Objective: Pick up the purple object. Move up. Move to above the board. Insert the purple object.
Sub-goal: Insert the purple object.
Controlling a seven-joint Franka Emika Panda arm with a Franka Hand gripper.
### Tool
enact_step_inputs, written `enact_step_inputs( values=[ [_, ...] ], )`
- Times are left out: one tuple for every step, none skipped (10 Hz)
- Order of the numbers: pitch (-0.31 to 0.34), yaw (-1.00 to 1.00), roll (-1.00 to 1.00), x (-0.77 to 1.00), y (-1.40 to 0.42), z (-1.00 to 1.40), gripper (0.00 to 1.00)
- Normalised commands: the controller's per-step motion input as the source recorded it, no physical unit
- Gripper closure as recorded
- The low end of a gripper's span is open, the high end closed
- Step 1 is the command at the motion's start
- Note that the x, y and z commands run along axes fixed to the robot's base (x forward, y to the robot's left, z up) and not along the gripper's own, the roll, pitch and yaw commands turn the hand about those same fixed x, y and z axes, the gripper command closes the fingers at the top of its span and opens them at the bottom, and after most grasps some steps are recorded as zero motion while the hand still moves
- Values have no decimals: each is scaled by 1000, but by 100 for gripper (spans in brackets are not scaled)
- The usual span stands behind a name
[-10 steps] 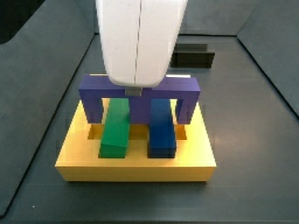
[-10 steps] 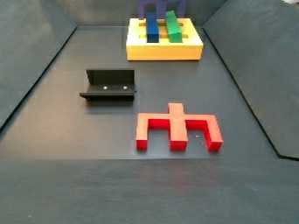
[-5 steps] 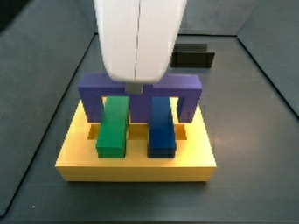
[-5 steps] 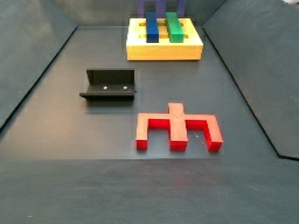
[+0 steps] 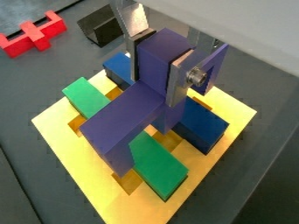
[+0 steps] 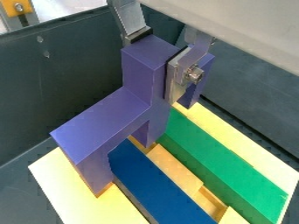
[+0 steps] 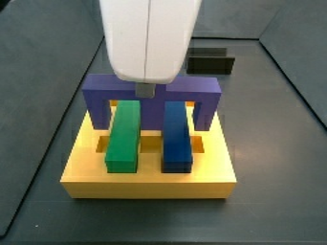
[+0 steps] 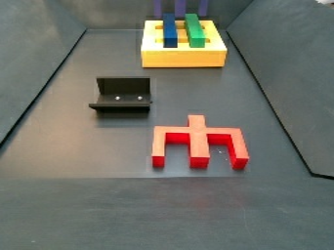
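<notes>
My gripper (image 5: 156,54) is shut on the middle stem of the purple object (image 5: 135,109), which also shows in a wrist view (image 6: 122,114) and in a side view (image 7: 192,88). The piece stands upright across the yellow board (image 7: 147,180), its bar crossing over the green bar (image 7: 124,137) and the blue bar (image 7: 177,136). Its outer legs reach down at the board's edges. In a side view the board (image 8: 183,56) sits at the far end of the floor, and only the purple legs (image 8: 175,8) show there. The silver fingers (image 6: 177,74) press the stem's sides.
The dark L-shaped fixture (image 8: 123,96) stands mid-floor, also behind the board in a side view (image 7: 213,61). A red notched piece (image 8: 197,143) lies flat near the front, seen also in a wrist view (image 5: 33,33). Dark walls ring the floor.
The gripper and the purple object have moved up a little, so the bar sits higher over the green and blue bars.
</notes>
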Motion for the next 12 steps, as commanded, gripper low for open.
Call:
enact_step_inputs(
  values=[
    [3, 0, 39, 140, 0, -166, 100],
    [0, 0, 33, 29, 0, -226, 100],
    [0, 0, 63, 0, 0, -266, 100],
    [0, 0, 47, -91, 0, -149, 100],
    [4, 0, 0, -66, 0, 0, 100],
    [0, 0, 0, -31, 0, 0, 100],
    [6, 0, -20, 0, 0, 103, 100],
    [17, 0, -26, 0, 0, 171, 100],
    [24, 0, -31, 0, 0, 223, 100],
    [27, 0, -26, 0, 0, 209, 100],
    [0, 0, 0, 0, 0, -23, 100],
    [0, 0, 16, 0, 0, -120, 100]
  ],
)
